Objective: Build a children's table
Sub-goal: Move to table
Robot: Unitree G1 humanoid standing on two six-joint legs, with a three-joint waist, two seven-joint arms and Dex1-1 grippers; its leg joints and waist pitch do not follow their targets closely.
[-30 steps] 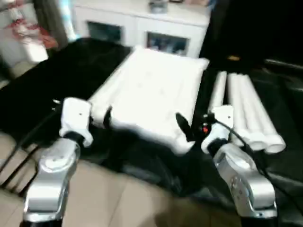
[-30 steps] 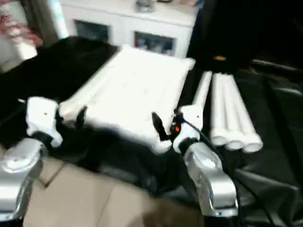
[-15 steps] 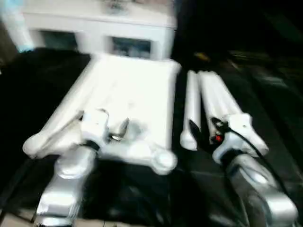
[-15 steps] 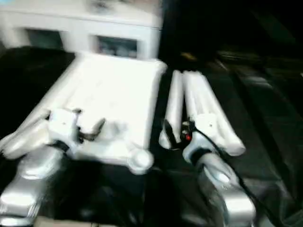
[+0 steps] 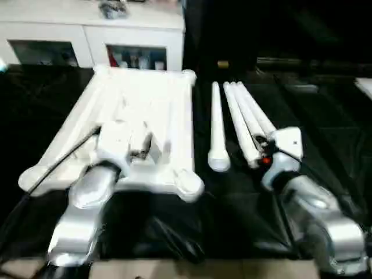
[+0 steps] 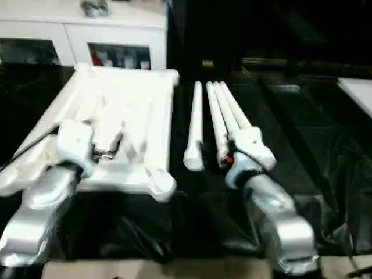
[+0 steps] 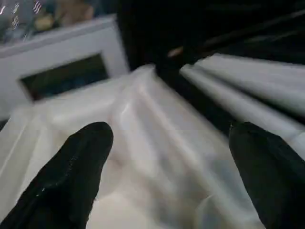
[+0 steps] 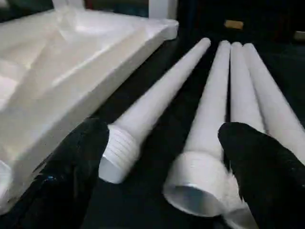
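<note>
The white table top point(image 5: 145, 99) lies underside up on black cloth, with ribs and round corner sockets point(image 5: 187, 185) showing. To its right lie the white legs: one leg point(image 5: 216, 125) apart, three legs point(image 5: 247, 119) side by side. My left gripper point(image 7: 169, 136) hovers open over the near part of the top's underside, nothing between its fingers point(image 7: 81, 162). My right gripper point(image 8: 164, 131) is open just above the legs' near ends, with the threaded end of the single leg point(image 8: 119, 152) and an open tube end point(image 8: 195, 186) between its fingers.
A white cabinet with glass doors point(image 5: 87, 35) stands behind the work surface. Black cloth point(image 5: 232, 221) covers the surface and is wrinkled near the front edge. A white edge point(image 5: 365, 87) shows at the far right. Pale floor point(image 5: 174, 270) lies in front.
The camera has swung right. My left gripper has reached forward from the top's near edge to over its underside. My right gripper has gone right to the legs' near ends.
</note>
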